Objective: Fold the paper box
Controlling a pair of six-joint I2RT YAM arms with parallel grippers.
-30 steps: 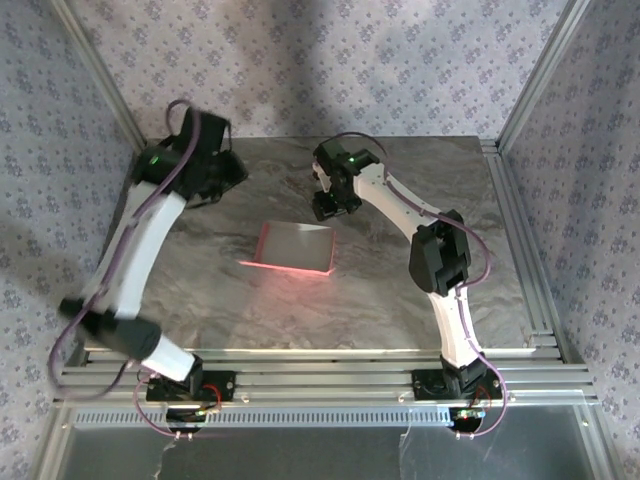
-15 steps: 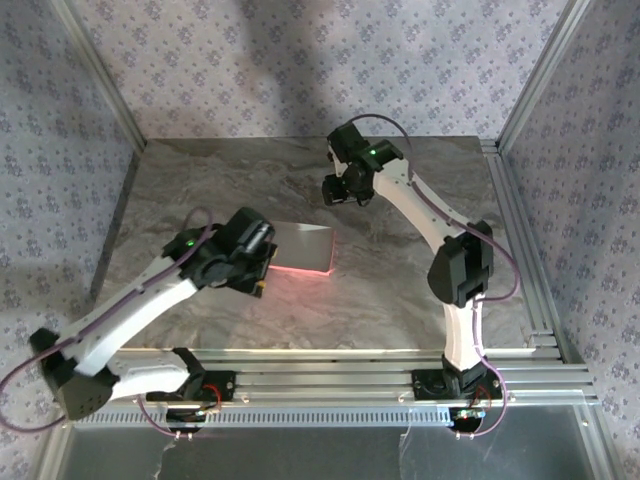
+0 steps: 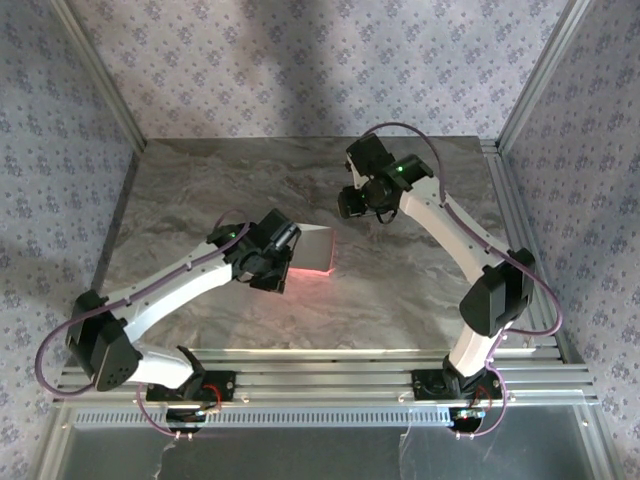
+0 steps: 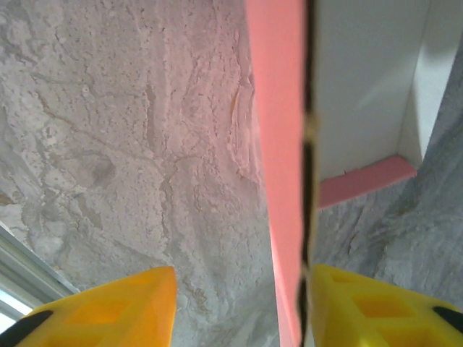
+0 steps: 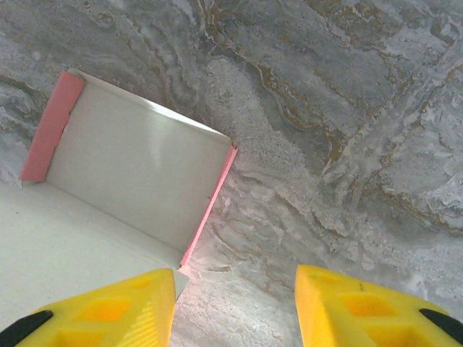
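The left arm (image 3: 170,295) stretches from its base across the grey tabletop (image 3: 420,290). A second ago it was folded up at the far left corner, and it has swung in to the box. The left tool (image 3: 272,258) now sits at the left edge of the box (image 3: 315,248). The box lies mid-tabletop, where it lay before, open side up, pale inside and pink outside. From the wrist, the tool's yellow fingers (image 4: 383,311) stand apart astride the box's upright pink side wall. The wall touches the right finger and the left finger is clear, so nothing is gripped. Just beyond the box's far right corner hovers the right tool (image 3: 355,200), partly open and empty, drifted slightly right. The left tool looks set to pinch that wall for the next fold.
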